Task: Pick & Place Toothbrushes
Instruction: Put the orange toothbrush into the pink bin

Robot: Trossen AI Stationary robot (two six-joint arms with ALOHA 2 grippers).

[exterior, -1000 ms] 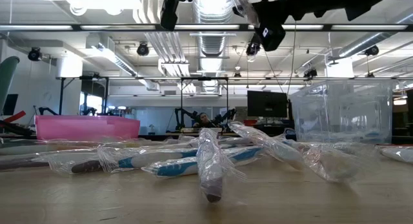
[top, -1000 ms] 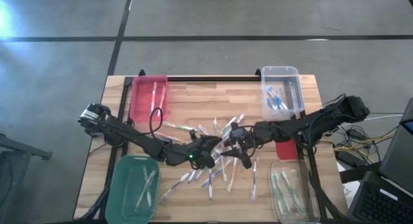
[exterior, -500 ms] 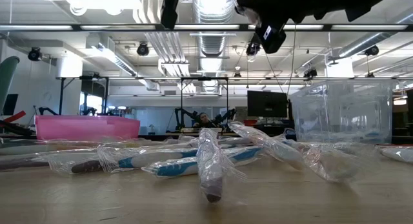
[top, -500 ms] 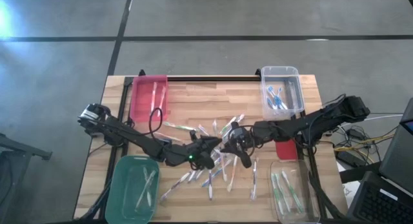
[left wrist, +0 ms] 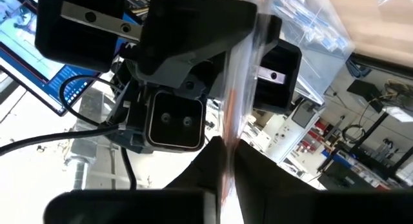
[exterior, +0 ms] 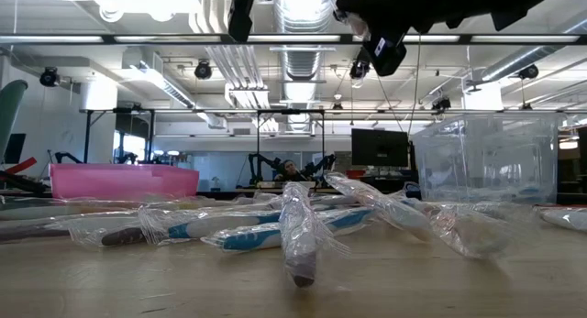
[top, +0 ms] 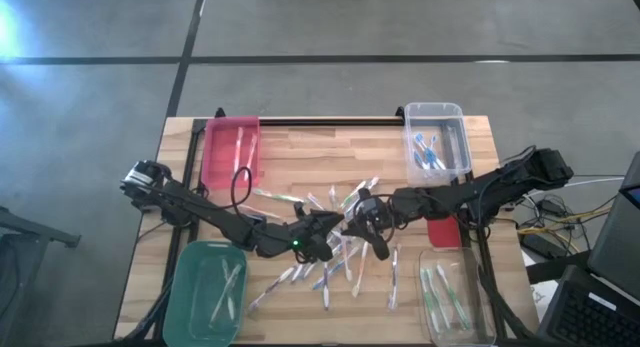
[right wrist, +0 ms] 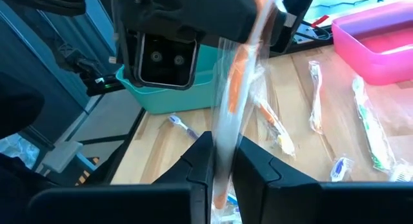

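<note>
High view showed both arms meeting over the middle of the worktop [top: 300, 152], above the scattered toothbrushes [top: 330, 272]. The left gripper [top: 325, 229] and the right gripper [top: 362, 219] faced each other, almost touching.

In the right wrist view, the right gripper [right wrist: 218, 161] had its fingers [right wrist: 199, 161] nearly closed on a wrapped toothbrush [right wrist: 235, 98] with an orange handle, which ran straight out from the fingers toward the left arm's wrist. The left wrist view showed the same wrapped stick [left wrist: 235, 88] pinched between the left gripper [left wrist: 224, 164], its fingers [left wrist: 200, 169] drawn tight, the long axis pointing at the right arm. So one brush looked held at both ends, up off the wood, as if in a handover.

The pink bin [top: 231, 147] sat at the far left corner, on the left arm's side, so the left arm seemed the likelier carrier.
</note>
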